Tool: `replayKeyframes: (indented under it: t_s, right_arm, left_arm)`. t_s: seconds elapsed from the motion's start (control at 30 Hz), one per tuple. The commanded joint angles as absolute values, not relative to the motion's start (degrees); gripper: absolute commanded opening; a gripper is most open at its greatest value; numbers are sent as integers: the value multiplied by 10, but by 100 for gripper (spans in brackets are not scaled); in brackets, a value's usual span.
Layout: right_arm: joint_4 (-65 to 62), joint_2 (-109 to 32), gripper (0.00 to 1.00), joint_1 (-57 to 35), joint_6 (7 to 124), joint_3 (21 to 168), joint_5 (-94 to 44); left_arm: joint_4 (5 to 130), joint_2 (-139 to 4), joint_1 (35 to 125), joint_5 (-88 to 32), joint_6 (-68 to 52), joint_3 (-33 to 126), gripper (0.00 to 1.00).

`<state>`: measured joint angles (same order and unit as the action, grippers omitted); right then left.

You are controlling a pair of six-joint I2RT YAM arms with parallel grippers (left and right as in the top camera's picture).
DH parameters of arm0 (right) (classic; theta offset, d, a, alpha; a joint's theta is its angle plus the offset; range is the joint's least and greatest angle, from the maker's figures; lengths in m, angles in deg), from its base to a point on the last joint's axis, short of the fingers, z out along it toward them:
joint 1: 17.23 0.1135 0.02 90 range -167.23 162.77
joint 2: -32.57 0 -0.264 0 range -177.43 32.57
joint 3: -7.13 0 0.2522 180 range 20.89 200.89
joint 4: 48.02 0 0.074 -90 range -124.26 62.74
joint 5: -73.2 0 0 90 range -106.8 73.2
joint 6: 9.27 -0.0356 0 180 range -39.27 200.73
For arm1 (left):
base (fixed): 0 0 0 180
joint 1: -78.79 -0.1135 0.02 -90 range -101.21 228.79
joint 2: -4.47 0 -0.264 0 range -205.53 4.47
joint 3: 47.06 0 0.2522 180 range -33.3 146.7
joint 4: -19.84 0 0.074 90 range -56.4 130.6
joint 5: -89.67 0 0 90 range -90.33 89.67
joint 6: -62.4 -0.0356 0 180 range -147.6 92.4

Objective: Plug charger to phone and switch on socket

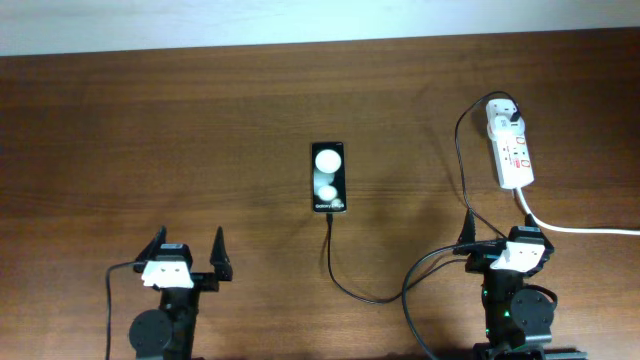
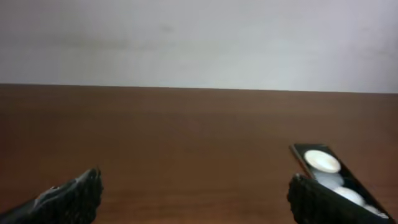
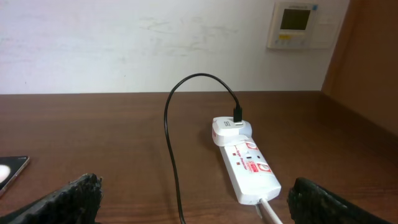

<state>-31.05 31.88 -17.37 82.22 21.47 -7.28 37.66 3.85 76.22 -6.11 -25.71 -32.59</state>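
Looping beside the released right hand (image 1: 505, 238), charger (image 1: 330, 250) runs from socket (image 1: 515, 160) to phone (image 1: 329, 178); left hand (image 1: 189, 240) released.

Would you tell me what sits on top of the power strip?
On the power strip, at its far end, sits a white adapter with a black cable looping out; the outlet beneath is hidden.

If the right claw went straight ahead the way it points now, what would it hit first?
Probably the socket: its near end lies ahead, slightly right of centre, between the fingers of the open right claw. The charger cable crosses that gap too and might be brushed first.
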Motion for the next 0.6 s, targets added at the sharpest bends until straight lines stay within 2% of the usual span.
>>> replayKeyframes:
  t_s: [0.0, 0.57]
  right_arm:
    - [-306, 323, 99, -176, 817, 212, -72]
    - [-306, 323, 99, -176, 817, 212, -72]
  left_arm:
    - [384, 42, 765, -25, -295, -328, 99]
    - [382, 42, 778, -24, -309, -328, 99]
